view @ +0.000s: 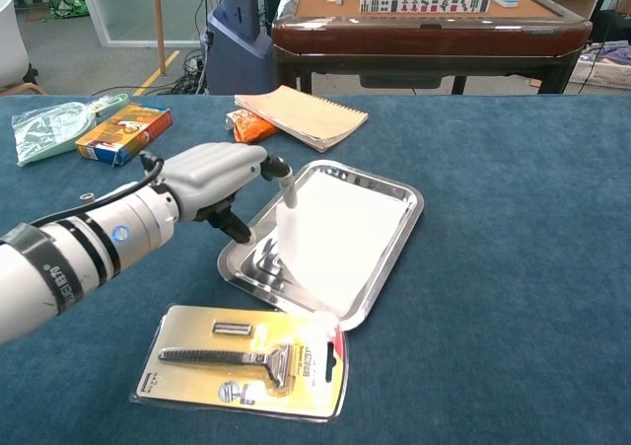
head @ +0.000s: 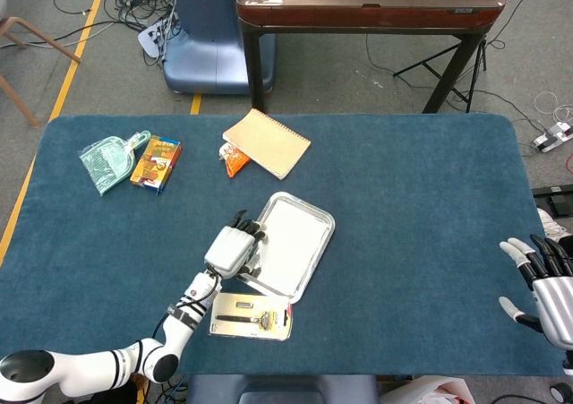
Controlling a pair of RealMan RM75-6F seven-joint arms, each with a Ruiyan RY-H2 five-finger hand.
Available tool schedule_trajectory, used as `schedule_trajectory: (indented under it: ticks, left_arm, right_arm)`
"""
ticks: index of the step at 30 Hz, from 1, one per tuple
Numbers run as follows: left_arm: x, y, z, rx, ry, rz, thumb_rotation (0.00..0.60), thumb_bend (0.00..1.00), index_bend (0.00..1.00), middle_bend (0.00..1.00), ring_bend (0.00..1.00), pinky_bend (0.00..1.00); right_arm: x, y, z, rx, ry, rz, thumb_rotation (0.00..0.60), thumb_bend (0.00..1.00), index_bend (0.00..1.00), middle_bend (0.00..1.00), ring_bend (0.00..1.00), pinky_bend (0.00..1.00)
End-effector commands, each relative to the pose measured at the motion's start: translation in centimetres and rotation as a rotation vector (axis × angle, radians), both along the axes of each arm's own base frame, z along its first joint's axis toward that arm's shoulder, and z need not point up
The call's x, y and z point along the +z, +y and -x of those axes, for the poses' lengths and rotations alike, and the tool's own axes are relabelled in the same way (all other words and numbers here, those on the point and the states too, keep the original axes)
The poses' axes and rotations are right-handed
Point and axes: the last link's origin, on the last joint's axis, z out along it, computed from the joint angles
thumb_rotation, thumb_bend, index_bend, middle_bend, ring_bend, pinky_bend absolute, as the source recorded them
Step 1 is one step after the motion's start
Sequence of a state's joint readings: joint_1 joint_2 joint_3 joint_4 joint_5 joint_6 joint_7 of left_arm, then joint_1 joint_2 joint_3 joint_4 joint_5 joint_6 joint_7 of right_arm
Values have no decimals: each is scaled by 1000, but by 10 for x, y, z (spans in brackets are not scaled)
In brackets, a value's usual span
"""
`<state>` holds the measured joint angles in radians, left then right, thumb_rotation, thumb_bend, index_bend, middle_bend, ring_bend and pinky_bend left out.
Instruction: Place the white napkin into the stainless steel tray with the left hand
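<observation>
The white napkin (view: 340,233) lies spread over most of the stainless steel tray (view: 398,262) at mid-table, also seen in the head view as the napkin (head: 291,241) inside the tray (head: 324,219). Its near-left edge still stands up slightly. My left hand (view: 212,179) hovers at the tray's left rim, and a fingertip (view: 288,183) touches the napkin's raised corner. The same hand (head: 233,249) shows in the head view beside the tray. My right hand (head: 542,283) hovers at the table's right edge with its fingers spread, holding nothing.
A carded razor pack (view: 246,361) lies just in front of the tray. Behind the tray are a spiral notebook (view: 301,116) and an orange packet (view: 246,121). A colourful box (view: 123,131) and a green bag (view: 54,124) sit far left. A mahjong table (view: 424,16) stands beyond.
</observation>
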<state>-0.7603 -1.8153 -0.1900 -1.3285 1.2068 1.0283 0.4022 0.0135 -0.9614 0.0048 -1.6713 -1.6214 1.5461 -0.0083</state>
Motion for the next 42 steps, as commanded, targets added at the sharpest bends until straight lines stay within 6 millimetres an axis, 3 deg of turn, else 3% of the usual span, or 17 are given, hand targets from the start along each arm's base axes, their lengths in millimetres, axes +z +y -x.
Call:
schedule_trajectory:
  ticks: [1,13,24,35,42]
  left_arm:
    - [1,-3,1,8,20,12,600,378,304,241,194,55]
    - [7,-13,1,27,94,32,600,369,248,198,182,55]
    - [28,-16,4,68,131,5,600,311,94,122,117,55]
    - [52,-12,13,105,91,-47,600,301,95,119,116,55]
    - [81,-10,35,165,34,-109,600,300,125,119,116,55]
  right_arm:
    - [0,0,0,1,0,-1,600,197,156,175,51,93]
    - [0,0,0,1,0,0,600,197,156,174,51,93]
    - [-1,-1,-1,6,-3,-3,600,197,156,175,51,93]
    - [1,-1,-1,6,-1,1,600,197,156,175,51,93]
    - [2,0,0,1,2,3,600,197,156,175,51,93]
